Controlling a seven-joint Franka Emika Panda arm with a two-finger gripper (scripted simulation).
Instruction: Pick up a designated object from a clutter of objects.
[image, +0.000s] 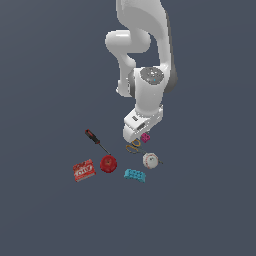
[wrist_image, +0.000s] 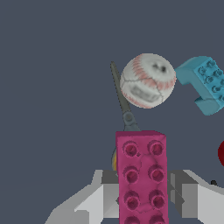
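Exterior view: my white arm reaches down over a dark grey floor, and my gripper (image: 140, 136) sits low among the clutter. The pink brick (image: 145, 137) peeks out right at my fingertips, mostly hidden by the hand. Just beside it lie the scissors (image: 134, 145), with the baseball (image: 150, 160) near them and the cyan brick (image: 135, 175) a little past that. Toward this view's left lie a red round piece (image: 108, 163), a red box (image: 84, 170) and a screwdriver (image: 97, 141), all apart from my hand. I cannot tell from here whether the brick is off the floor.

Wrist view: the pink brick (wrist_image: 141, 177) fills the space between my two grey fingers (wrist_image: 98, 199), studs facing the camera, with a finger against each long side. My jaws look closed on it. Beyond it I see the scissors' blades (wrist_image: 121, 101), the baseball (wrist_image: 148, 80) and the cyan brick (wrist_image: 204, 83).

I judge the reach and grasp done; the lift clear of the clutter appears to be under way.
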